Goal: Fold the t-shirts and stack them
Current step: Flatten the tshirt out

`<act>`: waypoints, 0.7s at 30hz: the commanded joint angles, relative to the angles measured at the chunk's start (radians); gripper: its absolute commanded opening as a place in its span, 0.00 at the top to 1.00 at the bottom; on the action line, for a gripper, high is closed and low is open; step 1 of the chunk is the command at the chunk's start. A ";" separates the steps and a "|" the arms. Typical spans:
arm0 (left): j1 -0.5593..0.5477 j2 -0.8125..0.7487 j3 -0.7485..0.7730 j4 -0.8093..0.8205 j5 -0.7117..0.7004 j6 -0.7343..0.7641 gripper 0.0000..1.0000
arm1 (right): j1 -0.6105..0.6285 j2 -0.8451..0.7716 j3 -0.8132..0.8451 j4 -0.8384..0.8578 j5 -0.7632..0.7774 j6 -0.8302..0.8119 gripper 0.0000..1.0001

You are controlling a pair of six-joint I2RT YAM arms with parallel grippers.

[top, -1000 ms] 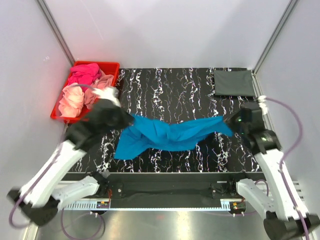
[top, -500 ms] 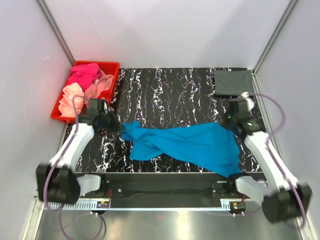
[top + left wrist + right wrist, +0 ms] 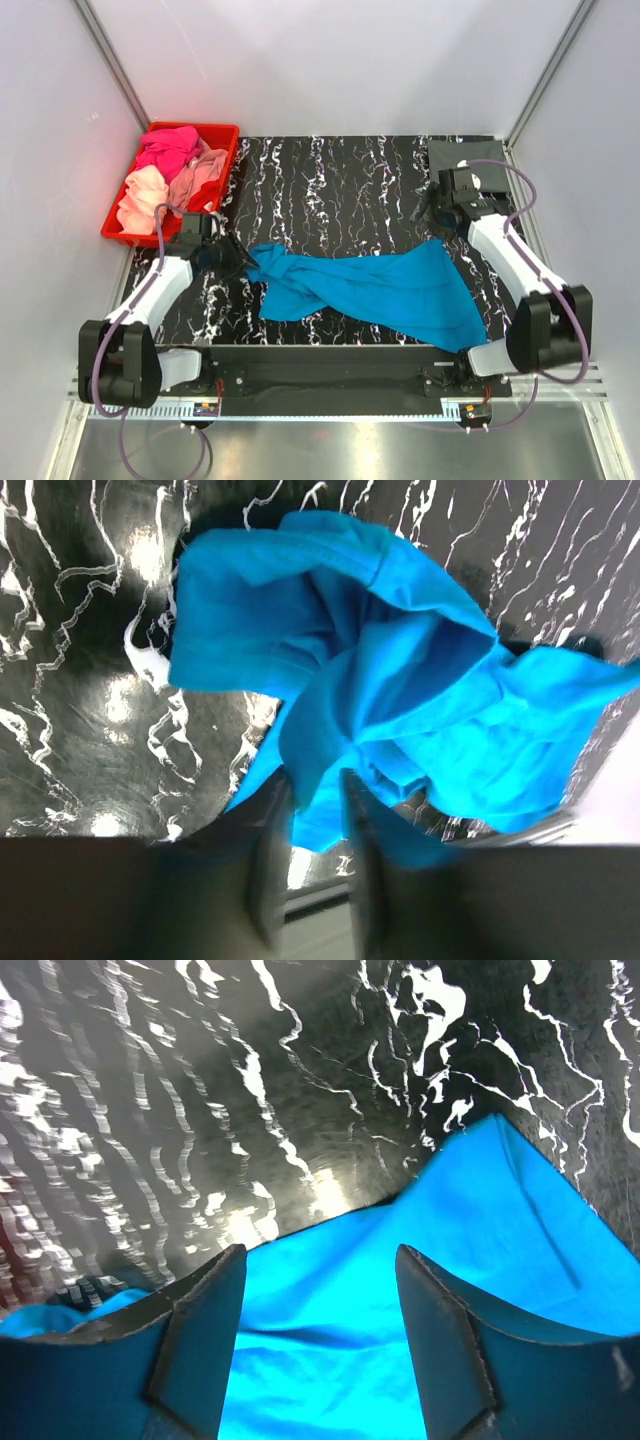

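Note:
A bright blue t-shirt (image 3: 370, 285) lies crumpled across the front of the black marbled table (image 3: 340, 180). My left gripper (image 3: 238, 263) is at its left end. In the left wrist view that gripper (image 3: 315, 785) has its jaws a little apart, with a fold of the blue t-shirt (image 3: 400, 660) still between the tips. My right gripper (image 3: 437, 215) stands wide open just behind the shirt's far right corner; in its own view that gripper (image 3: 320, 1255) hovers over the blue t-shirt (image 3: 470, 1260), holding nothing. A dark grey t-shirt (image 3: 468, 165) lies folded at the back right.
A red bin (image 3: 218, 128) at the back left holds a hot pink shirt (image 3: 168, 148), a peach one (image 3: 140, 195) and a salmon one (image 3: 200, 172). White walls close in the table on three sides.
The blue t-shirt has been laid down on the table. Both grippers have gone from shut to open. The right gripper has drawn back off the shirt's corner.

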 commanded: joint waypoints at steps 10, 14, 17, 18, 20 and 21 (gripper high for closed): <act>-0.231 -0.247 0.117 -0.028 -0.521 0.214 0.23 | -0.004 -0.355 -0.239 -0.134 -0.064 0.224 0.37; -0.306 -0.151 0.114 -0.095 -0.518 0.203 0.23 | -0.018 -0.378 -0.308 -0.121 -0.003 0.310 0.39; -0.331 -0.172 0.077 -0.056 -0.465 0.202 0.23 | -0.027 -0.337 -0.348 -0.092 0.024 0.350 0.44; -0.338 -0.176 0.074 -0.058 -0.460 0.200 0.23 | -0.033 -0.300 -0.359 -0.086 0.019 0.362 0.47; -0.340 -0.172 0.073 -0.062 -0.446 0.200 0.23 | -0.038 -0.268 -0.382 -0.062 0.021 0.382 0.50; -0.340 -0.174 0.068 -0.064 -0.443 0.202 0.23 | -0.041 -0.245 -0.390 -0.052 0.037 0.386 0.50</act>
